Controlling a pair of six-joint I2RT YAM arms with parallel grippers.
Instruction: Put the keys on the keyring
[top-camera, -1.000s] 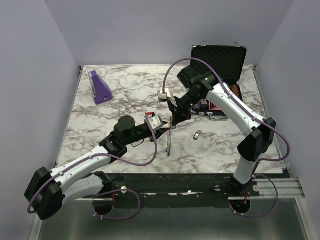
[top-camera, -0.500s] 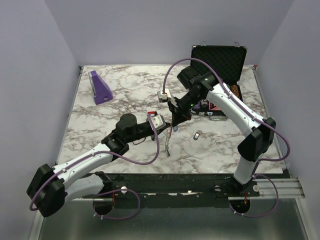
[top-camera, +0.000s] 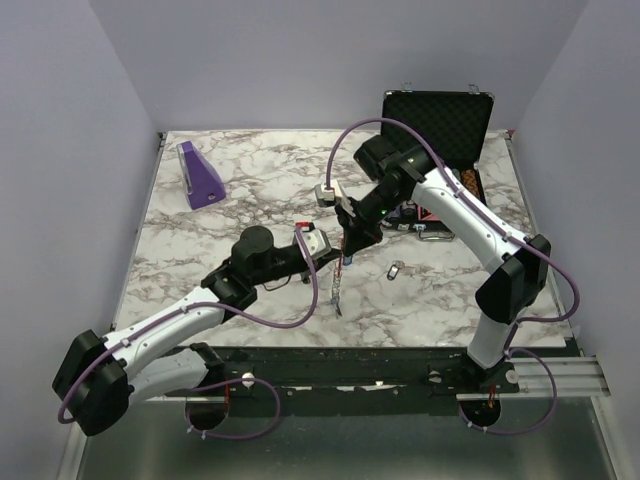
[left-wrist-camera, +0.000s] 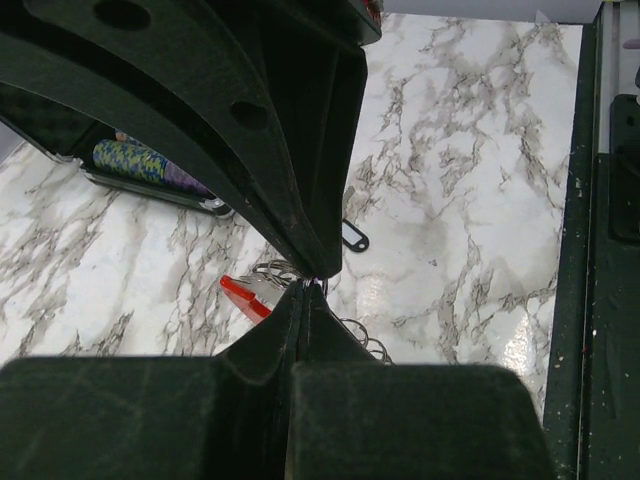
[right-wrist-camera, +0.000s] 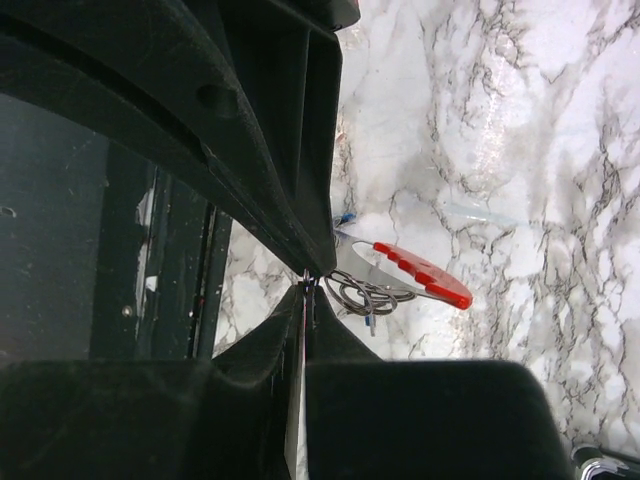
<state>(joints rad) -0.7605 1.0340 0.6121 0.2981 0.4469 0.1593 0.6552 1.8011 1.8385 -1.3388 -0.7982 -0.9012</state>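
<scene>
The marbled counter (left-wrist-camera: 480, 200) is gleaming glossy and smooth; the keyring (right-wrist-camera: 425, 277) is showing red plastic and silvery metal.

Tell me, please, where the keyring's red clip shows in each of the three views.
Top external: the keyring's red clip is a tiny speck near the picture's centre.
Left wrist: lower left of centre.
Right wrist: right of centre, slightly low.
Shared landmark: the marble tabletop lies behind it in all three.

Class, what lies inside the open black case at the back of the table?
Rows of chips show in the case; the right arm covers much of its tray.
</scene>
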